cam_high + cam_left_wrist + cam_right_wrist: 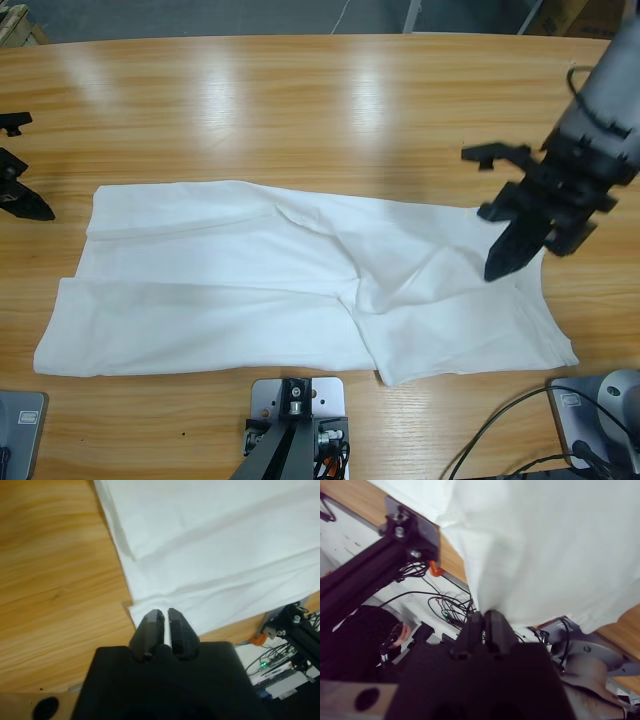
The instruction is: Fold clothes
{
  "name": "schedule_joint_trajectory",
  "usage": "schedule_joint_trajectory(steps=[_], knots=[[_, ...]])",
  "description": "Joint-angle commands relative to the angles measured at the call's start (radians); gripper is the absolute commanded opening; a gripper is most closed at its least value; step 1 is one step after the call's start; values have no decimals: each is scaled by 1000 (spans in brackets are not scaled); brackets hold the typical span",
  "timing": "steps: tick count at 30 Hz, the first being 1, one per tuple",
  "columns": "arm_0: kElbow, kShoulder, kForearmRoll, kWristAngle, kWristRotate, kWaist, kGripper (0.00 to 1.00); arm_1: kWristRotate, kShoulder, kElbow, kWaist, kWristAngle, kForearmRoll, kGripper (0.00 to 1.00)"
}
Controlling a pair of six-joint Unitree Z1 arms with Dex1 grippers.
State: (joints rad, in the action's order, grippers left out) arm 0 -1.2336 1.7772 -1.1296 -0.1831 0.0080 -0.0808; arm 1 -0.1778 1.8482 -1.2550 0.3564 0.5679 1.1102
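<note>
The clothes (300, 290) are one white T-shirt lying flat and folded lengthwise across the middle of the wooden table (300, 110). My right gripper (497, 268) is over the shirt's right end, shut on a pinch of cloth. In the right wrist view the white cloth (545, 545) rises in a peak to that gripper (485, 615). My left gripper (40, 210) sits at the table's far left, apart from the shirt's left edge. Seen from the left wrist, its jaws (165, 616) are slightly open and hold nothing, with the shirt's corner (225, 545) just beyond them.
Bare wood lies behind the shirt and to its left. Under the table's near edge, the right wrist view shows a black frame bar (365, 575), cables (435, 605) and a person in dark clothing (360, 640).
</note>
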Motion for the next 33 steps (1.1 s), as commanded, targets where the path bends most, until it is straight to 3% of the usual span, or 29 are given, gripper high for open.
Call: schedule_joint_trajectory(steps=[1, 4, 8, 19, 25, 33], knots=[[-12, 114, 45, 59, 69, -124, 1000, -22, 23, 46, 12, 17, -71, 0], [-7, 141, 101, 239, 288, -277, 1000, -22, 40, 48, 12, 18, -93, 0], [34, 178, 176, 281, 348, -342, 1000, -22, 54, 47, 12, 23, -105, 0], [81, 226, 269, 347, 391, -344, 928, -22, 78, 48, 12, 24, -125, 0], [101, 231, 278, 340, 394, -366, 648, -22, 90, 47, 12, 26, -133, 0], [112, 192, 277, 359, 387, -381, 651, -21, 91, 55, 12, 32, -142, 0]])
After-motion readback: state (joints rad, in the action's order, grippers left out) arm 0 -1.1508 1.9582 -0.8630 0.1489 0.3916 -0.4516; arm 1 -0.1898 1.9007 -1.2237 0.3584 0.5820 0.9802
